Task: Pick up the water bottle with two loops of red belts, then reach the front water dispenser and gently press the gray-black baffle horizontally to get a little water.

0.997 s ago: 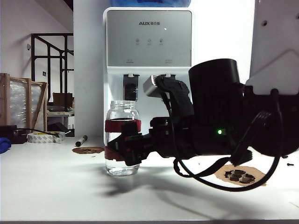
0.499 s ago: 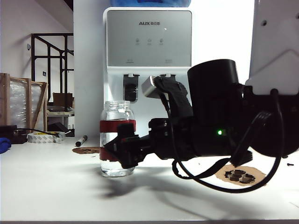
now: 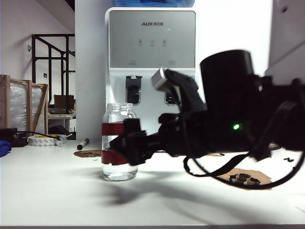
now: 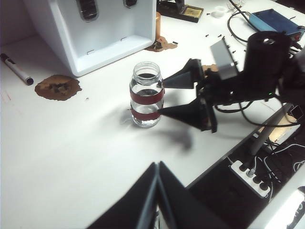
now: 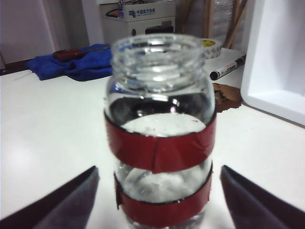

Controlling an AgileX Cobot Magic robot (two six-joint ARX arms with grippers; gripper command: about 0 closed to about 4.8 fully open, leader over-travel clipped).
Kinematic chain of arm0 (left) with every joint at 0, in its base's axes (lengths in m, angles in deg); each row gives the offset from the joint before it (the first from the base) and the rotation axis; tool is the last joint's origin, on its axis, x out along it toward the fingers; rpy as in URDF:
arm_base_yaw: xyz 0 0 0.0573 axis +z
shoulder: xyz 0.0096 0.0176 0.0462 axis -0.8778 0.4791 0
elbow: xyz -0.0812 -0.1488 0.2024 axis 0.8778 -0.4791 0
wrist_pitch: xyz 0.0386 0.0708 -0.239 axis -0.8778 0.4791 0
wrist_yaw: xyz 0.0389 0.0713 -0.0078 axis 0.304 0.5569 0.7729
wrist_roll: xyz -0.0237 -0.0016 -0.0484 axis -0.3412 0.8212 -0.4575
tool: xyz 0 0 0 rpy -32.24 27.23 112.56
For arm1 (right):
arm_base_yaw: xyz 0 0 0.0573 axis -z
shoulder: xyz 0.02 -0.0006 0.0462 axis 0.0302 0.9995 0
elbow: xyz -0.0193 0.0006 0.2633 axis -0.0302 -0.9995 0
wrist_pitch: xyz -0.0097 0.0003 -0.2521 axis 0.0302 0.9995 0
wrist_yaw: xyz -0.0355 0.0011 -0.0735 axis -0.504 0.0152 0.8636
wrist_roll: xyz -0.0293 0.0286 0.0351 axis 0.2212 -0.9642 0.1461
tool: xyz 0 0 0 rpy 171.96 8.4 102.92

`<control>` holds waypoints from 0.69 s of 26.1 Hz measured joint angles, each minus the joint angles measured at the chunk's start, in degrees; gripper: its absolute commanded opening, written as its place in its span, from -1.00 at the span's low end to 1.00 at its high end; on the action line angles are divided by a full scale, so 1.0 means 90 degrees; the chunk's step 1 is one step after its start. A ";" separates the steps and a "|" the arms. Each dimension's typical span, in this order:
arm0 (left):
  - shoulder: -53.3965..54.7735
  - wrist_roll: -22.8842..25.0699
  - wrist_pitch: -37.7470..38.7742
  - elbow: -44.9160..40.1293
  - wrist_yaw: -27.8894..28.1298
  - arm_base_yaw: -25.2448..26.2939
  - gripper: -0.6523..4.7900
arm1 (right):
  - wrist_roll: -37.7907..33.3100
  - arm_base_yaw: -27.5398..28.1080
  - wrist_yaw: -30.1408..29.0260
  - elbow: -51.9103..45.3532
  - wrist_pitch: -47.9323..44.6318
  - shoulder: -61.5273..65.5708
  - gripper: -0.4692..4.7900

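clear glass water bottle with two dark-red bands, upright on smooth white desk, right gripper spread beside it, left gripper pressed together nearby

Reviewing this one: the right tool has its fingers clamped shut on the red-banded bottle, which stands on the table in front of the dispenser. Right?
Not clamped. In the right wrist view the right tool stands open, one finger either side of the bottle with visible gaps. The rest holds: the bottle stands on the table in front of the dispenser.
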 measured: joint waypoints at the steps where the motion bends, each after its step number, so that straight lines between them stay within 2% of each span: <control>1: 0.0000 0.0000 -0.0002 0.0000 0.0000 0.0000 -0.78 | 0.0002 0.0000 0.0085 -0.0204 -0.0005 -0.0221 0.74; 4: 0.0000 0.0000 0.0000 0.0000 0.0000 0.0000 -0.78 | 0.0024 0.0000 0.0284 -0.0593 0.0012 -0.0622 0.50; 6: 0.0000 0.0002 0.0046 0.0000 0.0007 0.0000 -0.78 | 0.0041 0.0000 0.0340 -0.0933 0.0039 -0.1122 -0.12; 10: -0.0002 0.0282 0.0078 -0.0107 0.0364 0.0000 -0.78 | 0.0413 0.0000 0.0549 -0.1501 0.0027 -0.2254 -0.85; 14: -0.0002 0.0342 0.0058 -0.0163 0.0495 0.0000 -0.78 | 0.0391 0.0000 0.0578 -0.1664 0.0175 -0.2982 -0.83; 18: -0.0002 0.0350 0.0063 -0.0206 0.0653 0.0000 -0.78 | 0.0134 0.0000 0.0590 -0.1668 0.1197 -0.3937 -0.83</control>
